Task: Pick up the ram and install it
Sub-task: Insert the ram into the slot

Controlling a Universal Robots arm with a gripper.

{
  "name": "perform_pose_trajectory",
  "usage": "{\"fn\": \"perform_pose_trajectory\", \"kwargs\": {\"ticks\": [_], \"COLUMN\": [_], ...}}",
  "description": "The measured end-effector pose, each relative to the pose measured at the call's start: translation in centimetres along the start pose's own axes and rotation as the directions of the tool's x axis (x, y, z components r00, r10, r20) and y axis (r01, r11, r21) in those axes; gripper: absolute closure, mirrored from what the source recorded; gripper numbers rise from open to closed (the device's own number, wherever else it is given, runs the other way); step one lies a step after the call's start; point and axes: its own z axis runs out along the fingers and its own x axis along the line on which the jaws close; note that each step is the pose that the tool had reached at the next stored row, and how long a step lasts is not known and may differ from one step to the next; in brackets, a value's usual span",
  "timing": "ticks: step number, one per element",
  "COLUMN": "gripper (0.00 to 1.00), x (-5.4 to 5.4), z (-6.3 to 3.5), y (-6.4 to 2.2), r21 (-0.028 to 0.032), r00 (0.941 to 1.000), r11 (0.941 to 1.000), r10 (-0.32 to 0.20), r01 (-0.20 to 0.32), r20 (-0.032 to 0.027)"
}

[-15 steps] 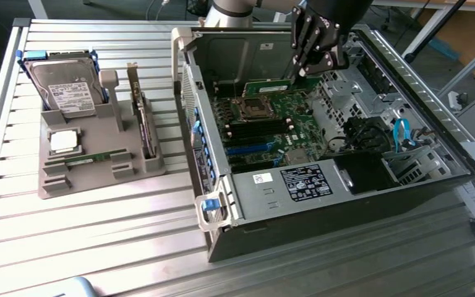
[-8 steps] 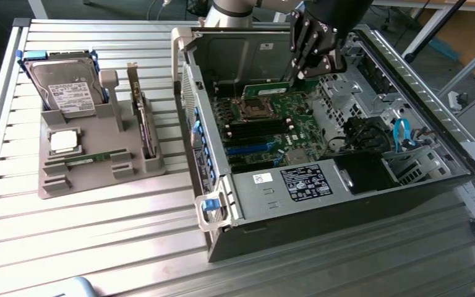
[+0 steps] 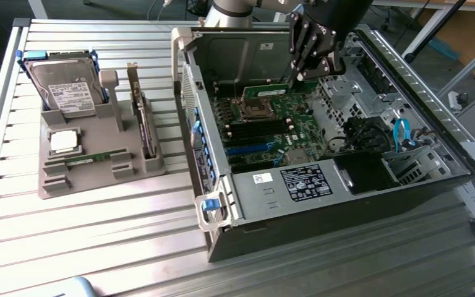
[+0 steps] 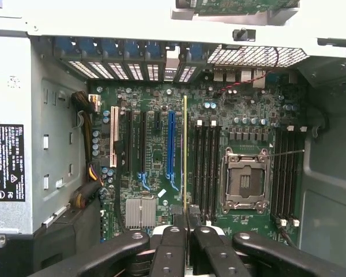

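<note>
Over the open computer case (image 3: 221, 204), my gripper (image 3: 310, 74) is shut on the ram (image 3: 272, 91), a thin green stick held level above the motherboard. In the wrist view the ram (image 4: 184, 150) shows edge-on as a thin yellow-green line running out from between my black fingers (image 4: 172, 248). It hangs beside the bank of black memory slots (image 4: 205, 167), just to the side of the blue slot (image 4: 171, 144), and I cannot tell whether it touches the board. A second green stick (image 3: 89, 158) lies in the grey holder (image 3: 97, 179) on the table.
The holder also carries a hard drive (image 3: 66, 90), a silver processor chip (image 3: 62, 141) and an upright dark card (image 3: 144, 124). Inside the case are the open processor socket (image 4: 245, 179), another memory slot bank (image 4: 285, 173) and cables (image 3: 402, 133). Case walls surround the board.
</note>
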Motion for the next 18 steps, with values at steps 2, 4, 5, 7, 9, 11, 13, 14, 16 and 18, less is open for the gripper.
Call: {"fn": "perform_pose_trajectory", "kwargs": {"ticks": [2, 4, 5, 7, 9, 11, 13, 14, 16, 18], "gripper": [0.88, 0.88, 0.88, 0.88, 0.88, 0.88, 0.88, 0.88, 0.88, 0.88], "x": [0.0, -0.05, -0.11, -0.2, -0.29, -0.41, -0.51, -0.56, -0.67, -0.82], "z": [0.0, 0.04, 0.05, 0.09, 0.14, 0.2, 0.25, 0.29, 0.34, 0.39], "y": [0.0, 0.0, 0.0, 0.0, -0.01, -0.01, -0.02, -0.02, -0.02, -0.03], "r21": [0.0, 0.0002, 0.0001, 0.0001, 0.0, 0.0, 0.0, 0.0, 0.0001, 0.0001], "r00": [1.0, 1.0, 1.0, 1.0, 1.0, 1.0, 1.0, 1.0, 1.0, 1.0], "r11": [1.0, 1.0, 1.0, 1.0, 1.0, 1.0, 1.0, 1.0, 1.0, 1.0], "r10": [0.0, 0.0, 0.0, 0.0, 0.0, 0.0, 0.0, 0.0, 0.0, 0.0], "r01": [0.0, 0.0, 0.0, 0.0, 0.0, 0.0, 0.0, 0.0, 0.0, 0.0], "r20": [0.0, 0.0004, 0.0002, 0.0001, 0.0, 0.0, 0.0, 0.0001, 0.0001, 0.0001]}}
